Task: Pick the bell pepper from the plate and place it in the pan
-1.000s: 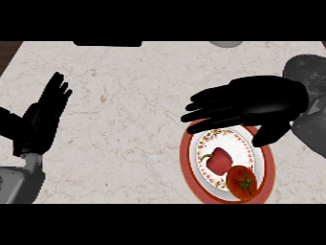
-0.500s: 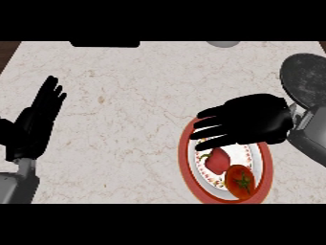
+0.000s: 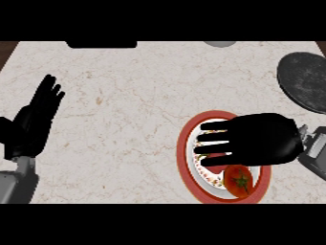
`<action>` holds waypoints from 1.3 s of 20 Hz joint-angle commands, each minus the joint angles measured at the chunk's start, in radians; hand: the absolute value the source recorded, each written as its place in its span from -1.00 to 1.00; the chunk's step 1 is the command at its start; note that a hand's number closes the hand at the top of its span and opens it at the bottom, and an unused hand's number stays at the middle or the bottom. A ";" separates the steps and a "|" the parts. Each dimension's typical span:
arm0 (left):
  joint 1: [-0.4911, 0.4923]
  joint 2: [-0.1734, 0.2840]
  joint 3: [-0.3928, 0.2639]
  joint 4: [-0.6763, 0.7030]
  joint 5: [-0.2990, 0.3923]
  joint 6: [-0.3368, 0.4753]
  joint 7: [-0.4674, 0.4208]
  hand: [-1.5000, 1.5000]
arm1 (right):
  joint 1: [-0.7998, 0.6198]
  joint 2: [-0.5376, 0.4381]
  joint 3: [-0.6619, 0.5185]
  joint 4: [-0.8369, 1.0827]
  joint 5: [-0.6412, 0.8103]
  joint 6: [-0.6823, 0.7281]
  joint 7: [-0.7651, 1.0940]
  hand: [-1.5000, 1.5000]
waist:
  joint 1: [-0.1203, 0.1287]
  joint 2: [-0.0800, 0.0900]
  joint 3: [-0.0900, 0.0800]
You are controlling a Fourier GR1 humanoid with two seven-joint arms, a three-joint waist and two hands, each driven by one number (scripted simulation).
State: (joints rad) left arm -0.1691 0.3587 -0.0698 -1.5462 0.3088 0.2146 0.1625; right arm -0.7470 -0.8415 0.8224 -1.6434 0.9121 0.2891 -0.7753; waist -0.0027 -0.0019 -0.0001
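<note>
A red tomato (image 3: pixel 239 180) lies on the near part of a red-rimmed plate (image 3: pixel 185 154) at the lower right of the counter. My right hand (image 3: pixel 260 139) hovers flat over the plate's middle, fingers straight and pointing left, over the bell pepper and hiding part of the plate. It holds nothing. The dark round pan (image 3: pixel 311 82) sits at the far right edge, behind the plate. My left hand (image 3: pixel 35 117) rests open at the left, fingers up.
A dark object (image 3: pixel 102 44) and a pale round thing (image 3: pixel 220 43) sit at the counter's far edge. The pan's handle runs toward my right forearm (image 3: pixel 323 158). Bare marble lies between the left hand and the plate.
My right hand has drawn back toward me and to the right, lowering from beyond the plate to over its middle. The tomato and the left hand have stayed put.
</note>
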 commanded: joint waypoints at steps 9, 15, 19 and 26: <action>-0.034 -0.043 0.027 -0.012 -0.054 -0.001 0.057 0.00 | 0.141 0.147 -0.072 -0.097 0.202 0.128 0.033 -1.00 | 0.004 0.002 0.000; -0.035 -0.036 0.065 0.020 -0.051 -0.061 0.047 0.00 | 0.244 0.216 -0.079 -0.115 0.338 0.105 0.089 -1.00 | 0.003 0.002 0.000; -0.020 -0.078 0.061 0.002 -0.087 -0.032 0.037 0.00 | 0.213 0.275 -0.114 -0.073 0.375 0.151 0.028 -1.00 | 0.004 0.002 0.000; 0.005 -0.071 0.075 -0.075 -0.098 -0.053 0.098 0.00 | 0.283 0.344 -0.082 -0.010 0.507 0.095 0.045 -1.00 | 0.006 0.001 0.000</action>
State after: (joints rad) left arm -0.1718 0.2777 -0.0076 -1.5722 0.2190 0.1668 0.2120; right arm -0.5013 -0.5285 0.7323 -1.6542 1.3487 0.3770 -0.7190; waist 0.0029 -0.0002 -0.0001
